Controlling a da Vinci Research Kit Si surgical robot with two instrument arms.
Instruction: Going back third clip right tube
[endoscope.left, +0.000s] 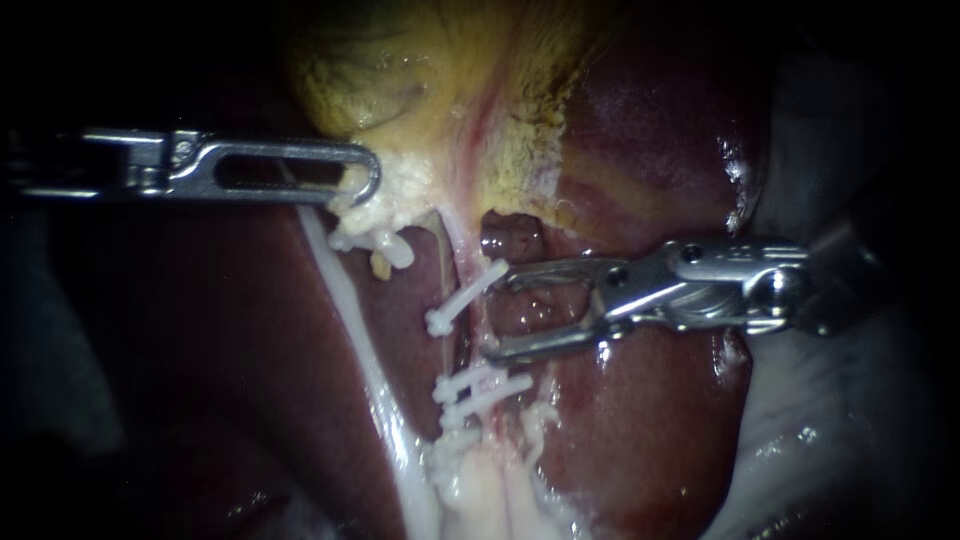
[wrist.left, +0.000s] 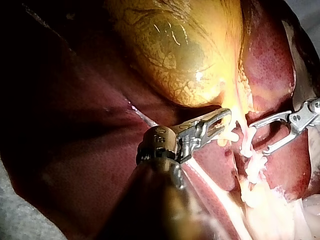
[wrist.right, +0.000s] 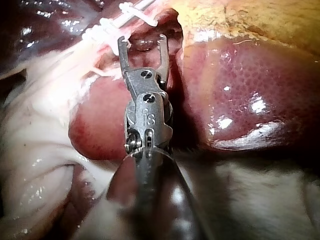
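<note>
Right tube (endoscope.left: 450, 262) ran down from the yellow gallbladder (endoscope.left: 400, 70) across the dark red liver (endoscope.left: 650, 130), crossed by three white clips. An upper clip (endoscope.left: 466, 297) sat alone, and a lower pair of clips (endoscope.left: 482, 388) lay close together farther along. Our right instrument (endoscope.left: 497, 315) stood in from the right, just beside the tube, its jaws spread wide and holding nothing. The upper jaw's tip lay at the end of the upper clip, though we could not tell whether the two touched. The lower jaw's tip lay near the tube, between that clip and the lower pair. From the right wrist camera only wet liver showed in the gap between the jaws.

Our left instrument (endoscope.left: 365, 182) lay level from the left, its jaws closed on pale tissue (endoscope.left: 400, 195) at the gallbladder's neck. Just under that grip a cluster of white clips (endoscope.left: 375, 243) sat on the left tube (endoscope.left: 350, 300). This white strand ran down alongside the right tube, and the two drew together in whitish tissue past the lower pair.
</note>
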